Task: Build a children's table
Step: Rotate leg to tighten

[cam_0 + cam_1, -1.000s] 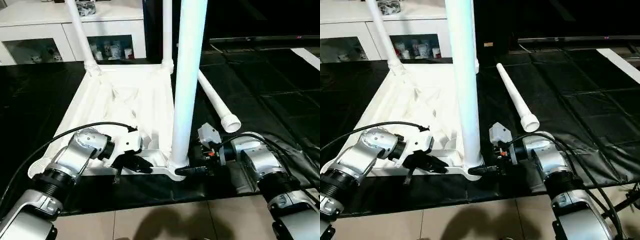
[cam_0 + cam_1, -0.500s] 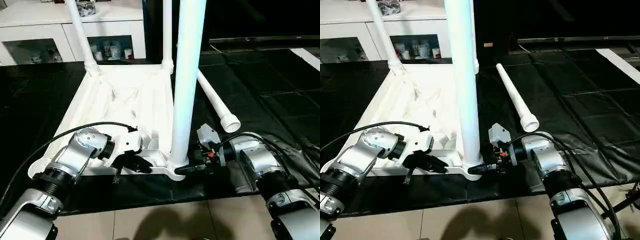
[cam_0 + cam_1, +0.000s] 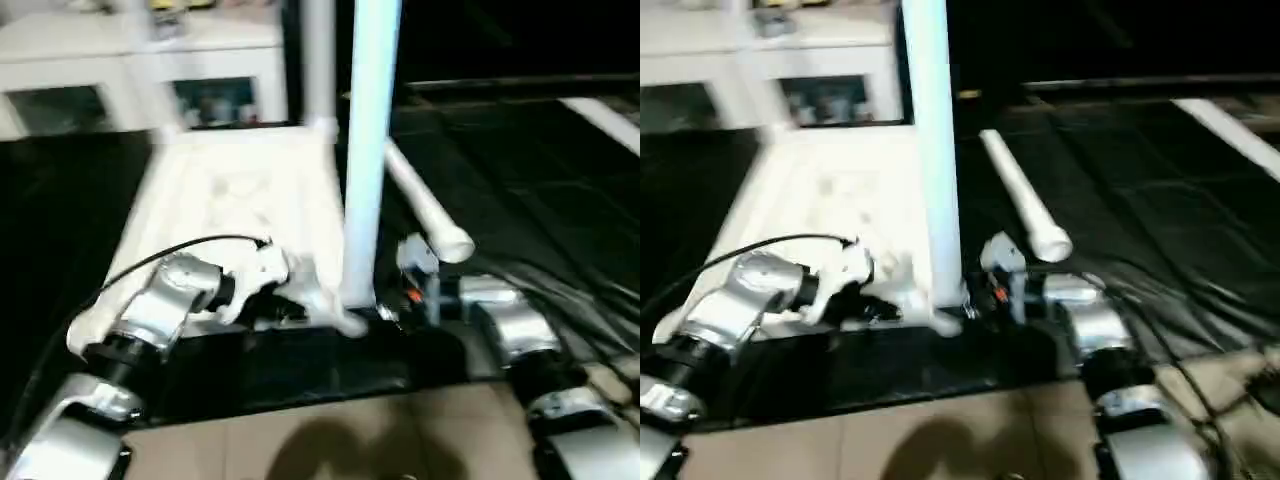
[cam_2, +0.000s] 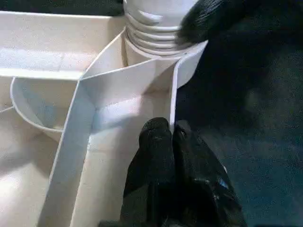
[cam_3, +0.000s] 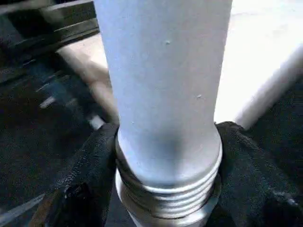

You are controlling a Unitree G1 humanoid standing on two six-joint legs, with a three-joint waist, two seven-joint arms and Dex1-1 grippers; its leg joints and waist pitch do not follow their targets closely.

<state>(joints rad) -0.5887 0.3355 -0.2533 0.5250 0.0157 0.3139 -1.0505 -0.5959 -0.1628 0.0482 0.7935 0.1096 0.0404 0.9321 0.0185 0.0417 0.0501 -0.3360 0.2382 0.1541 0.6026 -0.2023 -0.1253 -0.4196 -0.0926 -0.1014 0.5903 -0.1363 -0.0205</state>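
A: Left gripper [image 4: 171, 130] was pinched shut on the tabletop's [image 3: 240, 190] thin ribbed rim — bracing it on the black mat [image 3: 560, 190], I'd guess.

B: Right gripper [image 5: 168, 156] clamped the upright leg [image 3: 368, 150] above its threads, at the corner socket [image 4: 187, 64]. Smooth white plastic. Spare leg [image 3: 425, 205] lay beside.

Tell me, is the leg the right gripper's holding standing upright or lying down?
Upright. The leg rises straight from the tabletop's near corner socket, with the right gripper clamped round its threaded base.
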